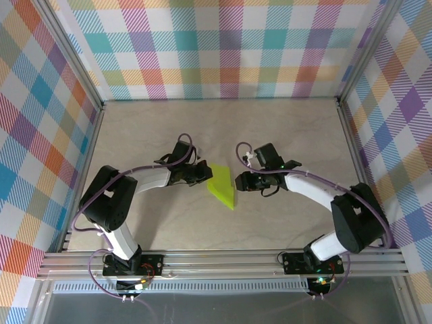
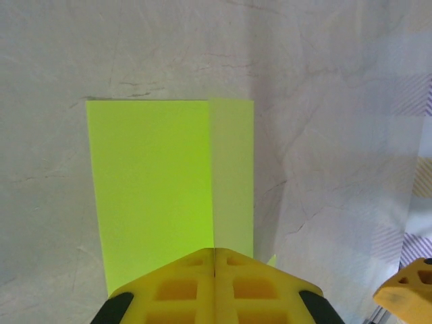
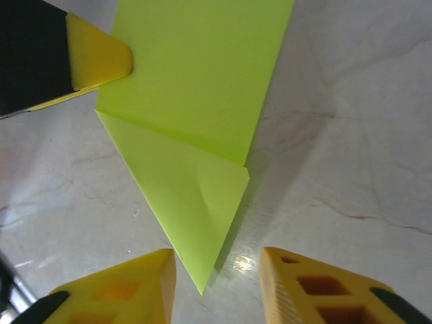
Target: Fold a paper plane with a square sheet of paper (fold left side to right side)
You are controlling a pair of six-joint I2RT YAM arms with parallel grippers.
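The square sheet of paper (image 1: 221, 185) is lime, folded into a narrow shape with its point toward the near edge, and it sits mid-table. My left gripper (image 1: 204, 174) is at its left edge. In the left wrist view that gripper (image 2: 214, 255) is shut, and the crease of the paper (image 2: 155, 175) runs straight into the seam between the fingers. My right gripper (image 1: 237, 181) is at the paper's right side. It stands open (image 3: 216, 260), with the pointed tip of the paper (image 3: 196, 74) lying between the fingers, untouched. The left gripper's finger (image 3: 101, 61) overlaps the paper's far-left edge.
The pale marbled table (image 1: 283, 128) is walled on three sides by checked panels (image 1: 223, 47) on aluminium posts. An aluminium rail (image 1: 223, 260) with both arm bases runs along the near edge. One right-gripper finger (image 2: 412, 290) shows at the lower right of the left wrist view.
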